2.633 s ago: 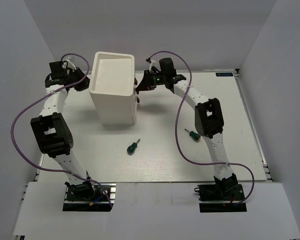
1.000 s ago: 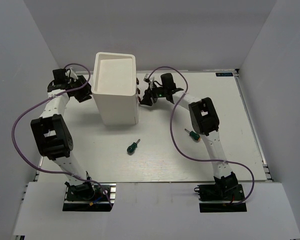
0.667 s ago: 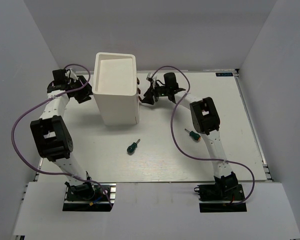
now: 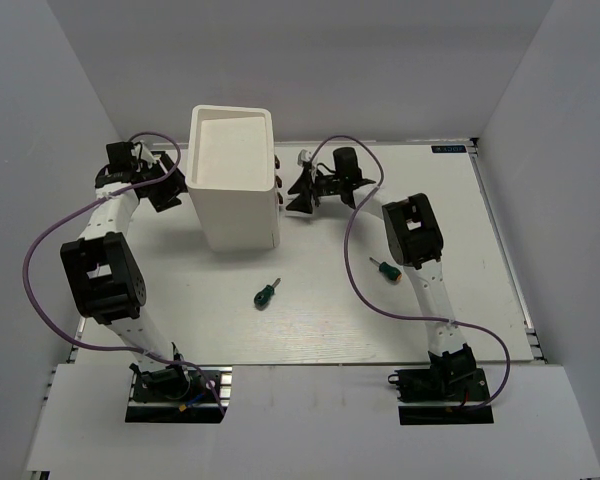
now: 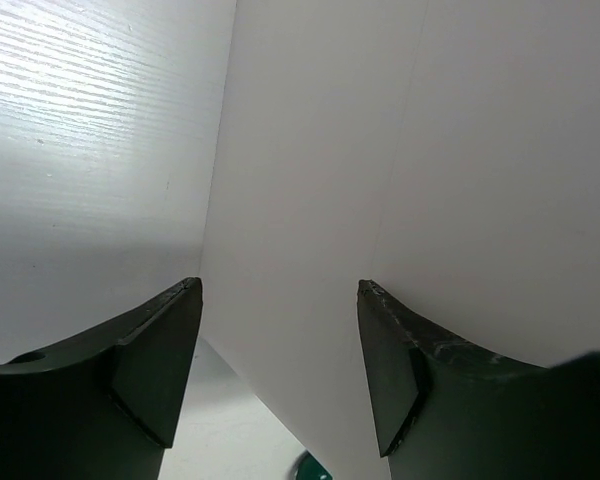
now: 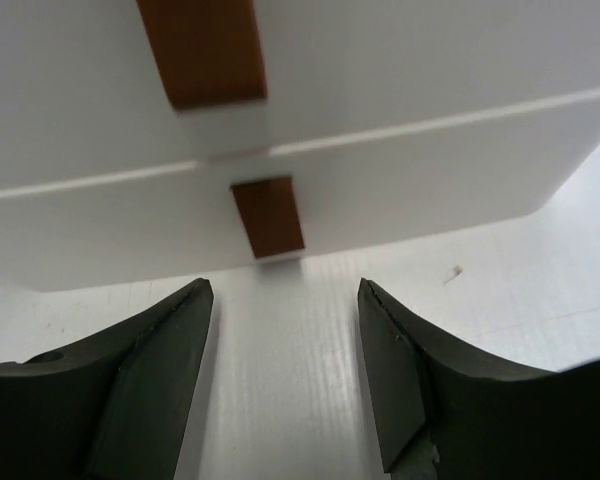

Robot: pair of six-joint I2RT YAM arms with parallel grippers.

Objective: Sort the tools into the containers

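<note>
Opening a drawer, I'd say: right gripper (image 6: 284, 290), spread and empty, faces the knob (image 6: 268, 215) at twelve o'clock (left gripper (image 5: 280, 290) spread beside the box (image 4: 230, 200)); next, pinch and pull.

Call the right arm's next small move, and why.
Probably ease the right gripper forward and slightly up until its open fingers straddle the lower brown knob, then close. Both drawer fronts look shut, the knob sits just above the gap between the fingers, and a green-handled screwdriver and a second screwdriver lie unsorted on the table.
</note>
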